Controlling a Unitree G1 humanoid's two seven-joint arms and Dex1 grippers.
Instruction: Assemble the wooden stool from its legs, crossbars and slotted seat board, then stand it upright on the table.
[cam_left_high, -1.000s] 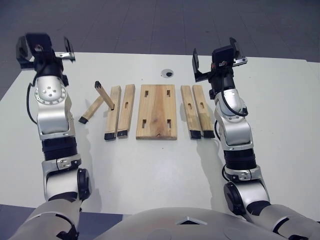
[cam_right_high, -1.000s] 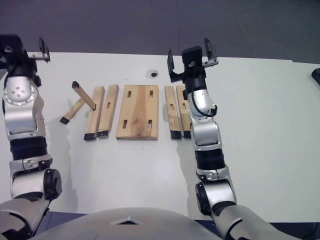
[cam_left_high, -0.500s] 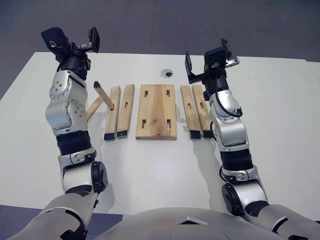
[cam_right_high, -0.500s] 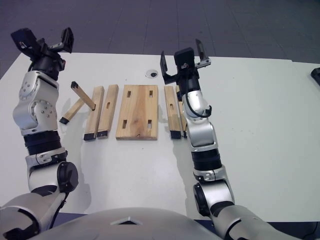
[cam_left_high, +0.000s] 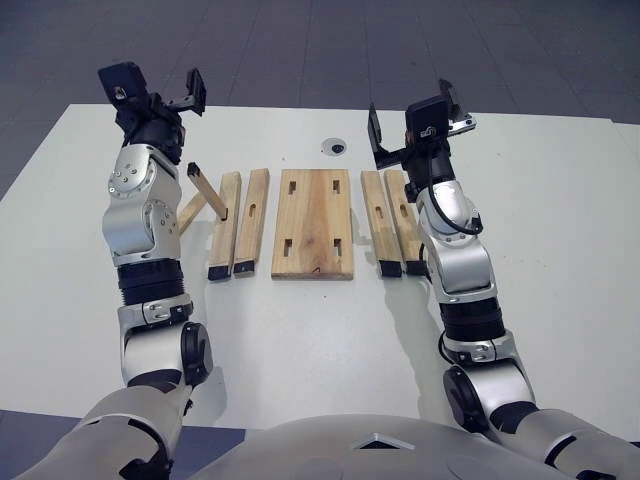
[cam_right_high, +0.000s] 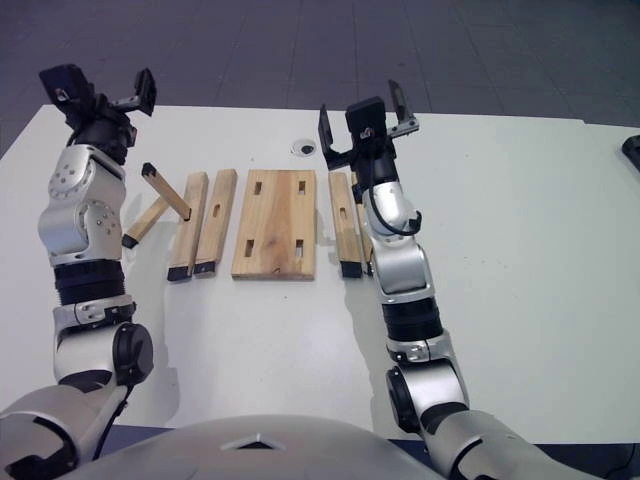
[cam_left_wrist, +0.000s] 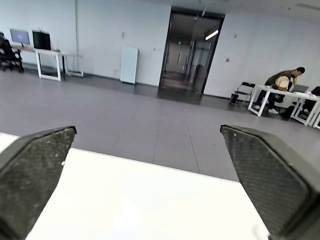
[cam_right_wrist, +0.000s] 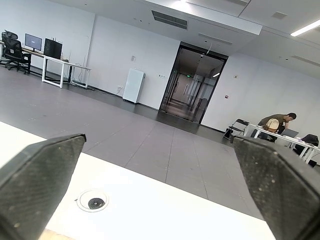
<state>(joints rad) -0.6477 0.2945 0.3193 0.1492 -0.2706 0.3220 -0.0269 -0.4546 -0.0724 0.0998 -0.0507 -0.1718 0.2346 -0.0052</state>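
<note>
Parts mostly loose on the white table (cam_left_high: 300, 340). Dial is centred on the slotted seat board (cam_left_high: 314, 224), which lies flat; 12 points away from the robot. The left pair of legs (cam_left_high: 224, 240) is just beside the board at 9 o'clock, side by side and touching. The right pair of legs (cam_left_high: 375, 225) sits at 3 o'clock in the same layout, the outer one partly behind the right forearm. First crossbar (cam_left_high: 208, 190) is further out at 9–10 o'clock, tilted, one end stuck in the slot of the outer left leg. Second crossbar (cam_right_high: 148, 220) lies on the table beside it, angled the other way. Cable grommet (cam_left_high: 336, 147) is at 12 o'clock, near the board's far edge. Left gripper (cam_left_high: 160, 88) hangs above the table at 10 o'clock, beyond the crossbars, jaws spread wide and empty; its pads (cam_left_wrist: 30, 175) are well apart in the wrist view. Right gripper (cam_left_high: 412, 112) is at 1 o'clock over the far ends of the right legs, jaws likewise spread and empty.
</note>
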